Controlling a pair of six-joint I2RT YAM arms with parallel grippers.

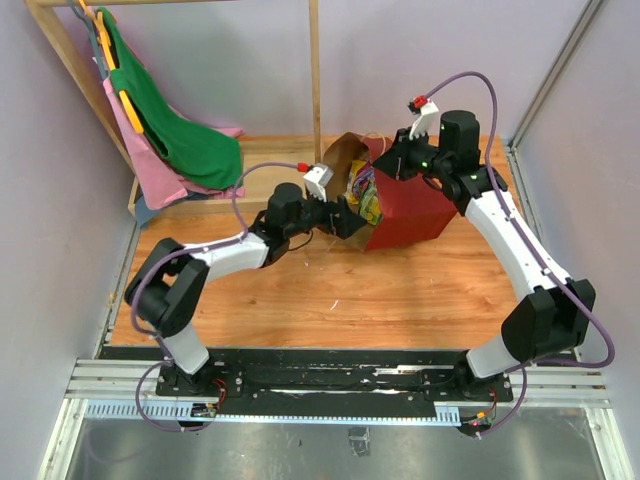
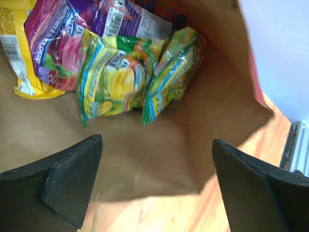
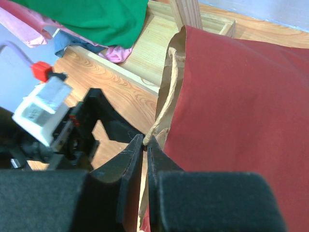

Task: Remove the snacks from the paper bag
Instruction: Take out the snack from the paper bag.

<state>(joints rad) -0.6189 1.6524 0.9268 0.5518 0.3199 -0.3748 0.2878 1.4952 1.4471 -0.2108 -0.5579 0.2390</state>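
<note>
Black fingers of the right hand are pressing nearly together, pinching the thin tan loop handle at the rim of the large dark red paper bag, which is sitting on the wooden table with its mouth facing the left hand. That left hand is hovering at the mouth with its fingers spread wide, gripping nothing. Just beyond it, glossy green-and-yellow candy packets are lying inside on the brown kraft wall, touching a purple-and-pink packet beside a yellow one.
</note>
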